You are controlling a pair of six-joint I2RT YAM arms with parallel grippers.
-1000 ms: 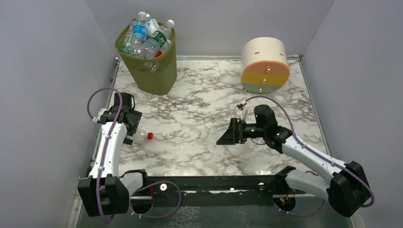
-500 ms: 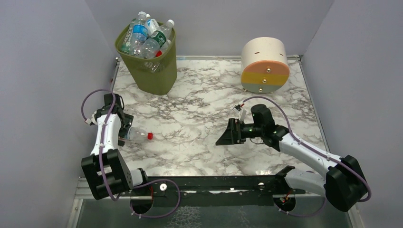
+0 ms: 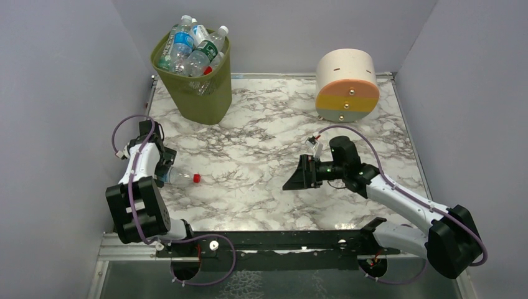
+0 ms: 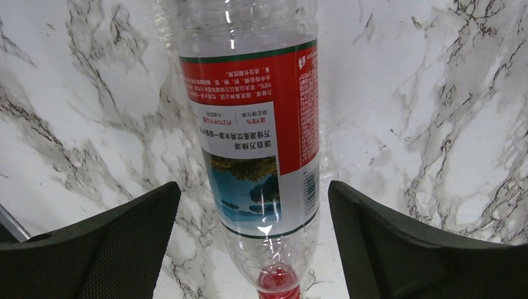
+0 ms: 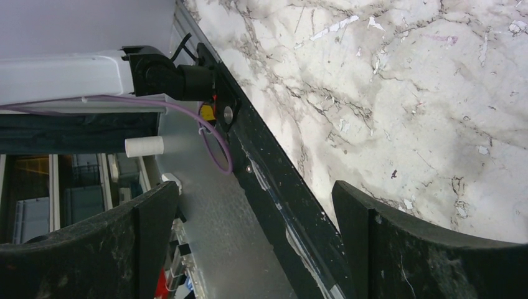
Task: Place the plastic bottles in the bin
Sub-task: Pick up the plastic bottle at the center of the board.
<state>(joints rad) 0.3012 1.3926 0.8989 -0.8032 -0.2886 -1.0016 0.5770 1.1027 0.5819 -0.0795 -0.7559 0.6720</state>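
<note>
One clear plastic bottle [image 3: 182, 179] with a red-and-white label and a red cap lies on the marble table at the left. My left gripper [image 3: 163, 173] is open, its jaws on either side of the bottle with gaps on both sides. The left wrist view shows the bottle [image 4: 258, 124] between the two fingers of the left gripper [image 4: 252, 190], cap end toward the camera. Several bottles [image 3: 190, 45] stick out of the olive-green mesh bin [image 3: 202, 103] at the back left. My right gripper [image 3: 296, 176] is open and empty over the middle of the table; in its wrist view [image 5: 255, 193] nothing lies between the fingers.
A cream cylinder [image 3: 347, 84] with orange, yellow and grey bands stands at the back right. Grey walls close in the table on three sides. The black base rail [image 3: 274, 240] runs along the near edge.
My left arm has folded back toward its base and the gripper has slid a little left along the lying bottle. The bottle has stayed put. The right gripper has barely moved.
</note>
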